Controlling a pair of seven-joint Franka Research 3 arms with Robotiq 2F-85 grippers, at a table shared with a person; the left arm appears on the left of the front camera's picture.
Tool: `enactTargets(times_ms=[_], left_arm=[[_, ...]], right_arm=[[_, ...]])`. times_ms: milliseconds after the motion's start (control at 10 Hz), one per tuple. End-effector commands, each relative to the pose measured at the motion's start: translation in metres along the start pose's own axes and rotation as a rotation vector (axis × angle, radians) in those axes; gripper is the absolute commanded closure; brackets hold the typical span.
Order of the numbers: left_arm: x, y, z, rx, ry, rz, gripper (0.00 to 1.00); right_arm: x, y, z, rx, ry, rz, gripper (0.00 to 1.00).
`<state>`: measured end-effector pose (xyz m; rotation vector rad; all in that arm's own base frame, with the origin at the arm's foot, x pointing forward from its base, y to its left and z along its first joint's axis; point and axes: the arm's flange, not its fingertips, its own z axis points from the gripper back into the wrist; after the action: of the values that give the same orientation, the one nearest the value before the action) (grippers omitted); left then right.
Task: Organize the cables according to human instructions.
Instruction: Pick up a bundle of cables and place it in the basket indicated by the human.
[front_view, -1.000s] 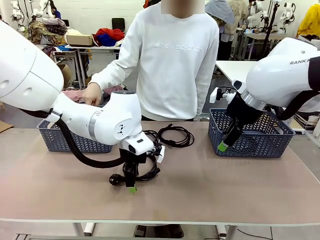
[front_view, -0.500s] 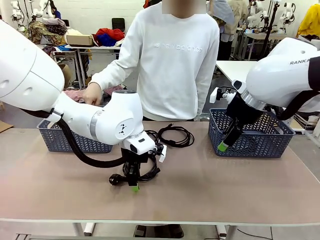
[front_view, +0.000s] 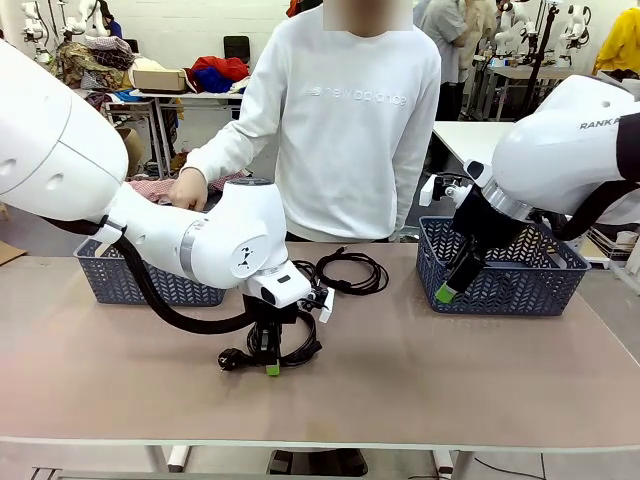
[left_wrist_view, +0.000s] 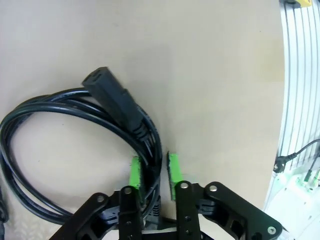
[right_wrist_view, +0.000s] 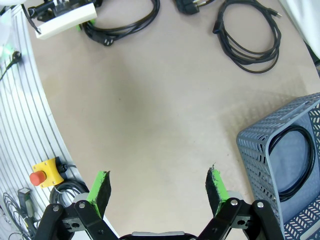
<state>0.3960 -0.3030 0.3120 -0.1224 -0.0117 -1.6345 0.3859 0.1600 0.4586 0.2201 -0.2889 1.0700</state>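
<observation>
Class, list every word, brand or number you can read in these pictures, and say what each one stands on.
"new balance": across the chest of the person's white sweatshirt.
"RANKA": on the white shell of the right arm; the end of the word is hidden.
The plug: no marking that can be read.
Nothing else is legible.

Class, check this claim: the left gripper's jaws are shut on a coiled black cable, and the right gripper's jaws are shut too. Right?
No: the right gripper has its jaws open, empty, as the right wrist view shows. The left gripper is indeed shut on the coiled black cable.
</observation>
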Motion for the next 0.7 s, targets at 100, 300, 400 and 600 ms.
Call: enactTargets(times_ms=[100, 300, 400, 600], left_arm=[[-0.003, -0.007, 0.002, 0.021, 0.015, -0.005, 1.00], [-0.002, -0.013, 0.008, 0.031, 0.027, -0.003, 1.00], [0.001, -0.020, 0.016, 0.051, 0.030, 0.011, 1.00], [0.010, -0.032, 0.045, 0.096, 0.026, 0.044, 1.00]], right_arm=[[0.002, -0.001, 0.002, -0.005, -0.003, -0.001, 0.00], [0.002, -0.001, 0.002, -0.005, -0.003, -0.001, 0.00], [0.002, -0.001, 0.002, -0.005, -0.003, -0.001, 0.00], [0.002, -0.001, 0.002, -0.005, -0.003, -0.001, 0.00]])
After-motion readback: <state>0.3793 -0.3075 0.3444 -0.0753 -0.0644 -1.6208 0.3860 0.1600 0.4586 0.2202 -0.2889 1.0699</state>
